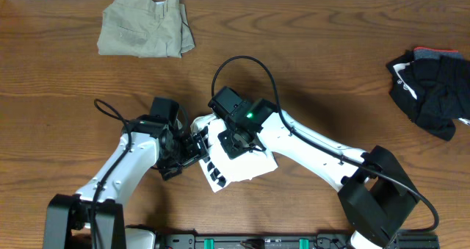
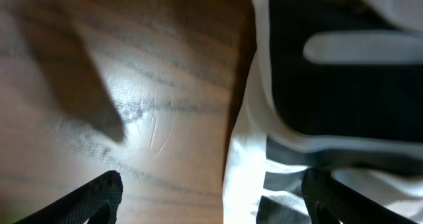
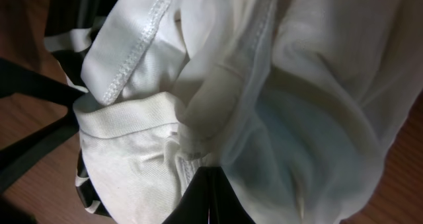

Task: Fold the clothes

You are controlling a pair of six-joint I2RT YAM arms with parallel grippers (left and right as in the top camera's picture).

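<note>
Right gripper (image 1: 239,136) shut and empty just above the white black-striped T-shirt (image 1: 248,168), crumpled near-centre on the wooden table (image 1: 316,73); left gripper (image 1: 189,148) spread wide at its edge, gripping nothing.

**Count of items.** Three garments lie on one wooden table (image 1: 330,43): one white T-shirt (image 1: 242,172) near centre, one pair of khaki trousers (image 1: 145,34) far left, one black bundle (image 1: 433,91) at right. Two robot arms: left arm (image 1: 121,161), right arm (image 1: 316,146).
</note>
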